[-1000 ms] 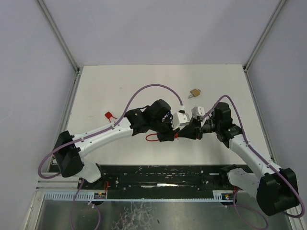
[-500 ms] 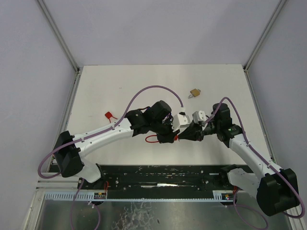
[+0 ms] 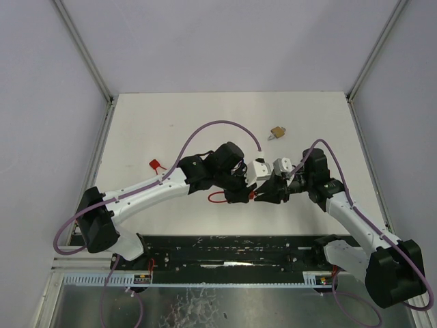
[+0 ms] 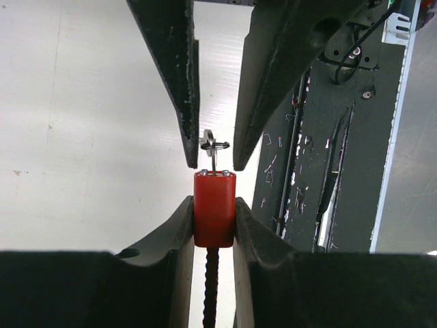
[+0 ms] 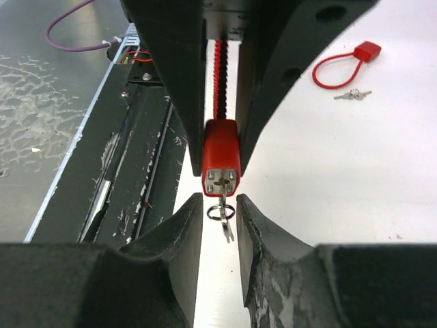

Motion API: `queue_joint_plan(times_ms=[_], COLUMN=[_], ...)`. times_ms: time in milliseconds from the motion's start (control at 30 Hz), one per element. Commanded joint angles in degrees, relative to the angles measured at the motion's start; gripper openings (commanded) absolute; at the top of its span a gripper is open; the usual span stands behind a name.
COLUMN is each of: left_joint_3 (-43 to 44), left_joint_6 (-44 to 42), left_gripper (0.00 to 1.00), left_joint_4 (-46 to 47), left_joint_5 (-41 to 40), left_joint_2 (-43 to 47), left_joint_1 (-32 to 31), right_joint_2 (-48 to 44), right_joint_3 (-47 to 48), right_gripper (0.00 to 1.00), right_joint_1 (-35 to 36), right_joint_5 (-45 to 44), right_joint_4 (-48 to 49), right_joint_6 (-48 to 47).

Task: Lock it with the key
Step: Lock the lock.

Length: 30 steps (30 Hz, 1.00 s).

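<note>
A red cable lock point(image 4: 214, 208) is held above the table, and my left gripper point(image 4: 214, 205) is shut on its body. The lock's ribbed cable runs back between the fingers. A small key point(image 5: 222, 198) sits in the lock's end face, with a ring and a second key hanging from it. My right gripper point(image 5: 220, 205) faces the lock head-on. Its jaws stand open on either side of the key ring with a gap on both sides. In the top view the two grippers meet at the lock point(image 3: 251, 195) in the middle of the table.
A second red cable lock point(image 3: 158, 165) lies at the left, with loose keys point(image 5: 351, 95) beside it. A brass padlock point(image 3: 276, 132) lies farther back. The held lock's cable loop point(image 3: 217, 197) hangs under the left wrist. A black rail point(image 3: 232, 249) runs along the near edge.
My right gripper's jaws have parted off the key after closing in on it half a second ago. The left gripper and the lock have stayed still.
</note>
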State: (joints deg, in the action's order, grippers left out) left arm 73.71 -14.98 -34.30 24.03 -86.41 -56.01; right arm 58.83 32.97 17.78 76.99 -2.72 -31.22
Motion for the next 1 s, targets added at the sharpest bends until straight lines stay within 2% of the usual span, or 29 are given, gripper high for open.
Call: queue_joint_plan(times_ms=[0, 200, 367, 467, 567, 767, 967], left_joint_3=[2.0, 1.7, 2.3, 2.5, 2.1, 1.9, 2.0], left_joint_6=[2.1, 4.0, 4.8, 4.9, 5.0, 3.7, 1.9], left_gripper=[0.00, 0.00, 0.00, 0.00, 0.00, 0.00, 0.00], left_joint_4=[3.7, 3.5, 2.8, 2.0, 1.9, 1.2, 0.6], left_joint_5=[-0.1, -1.8, -1.8, -2.1, -2.5, -0.7, 1.4], left_joint_2=[0.5, 0.5, -0.1, -0.2, 0.1, 0.4, 0.3], left_joint_1=[0.0, 0.0, 0.1, 0.1, 0.1, 0.2, 0.0], right_joint_2=[-0.8, -1.1, -1.3, -1.5, -1.7, -1.6, -0.9], right_joint_3=[-1.3, -1.6, -1.3, 0.2, 1.1, 1.3, 1.3], right_gripper=[0.33, 0.29, 0.29, 0.27, 0.24, 0.26, 0.24], right_joint_1=[0.1, 0.1, 0.1, 0.1, 0.0, -0.2, -0.2], right_joint_5=[-3.0, -4.6, -4.8, -5.8, -3.6, 3.9, 5.7], right_joint_4=[8.3, 10.5, 8.6, 4.3, 2.9, 2.0, 2.0], right_joint_6=[8.0, 10.0, 7.1, 3.1, 2.6, 1.9, 2.4])
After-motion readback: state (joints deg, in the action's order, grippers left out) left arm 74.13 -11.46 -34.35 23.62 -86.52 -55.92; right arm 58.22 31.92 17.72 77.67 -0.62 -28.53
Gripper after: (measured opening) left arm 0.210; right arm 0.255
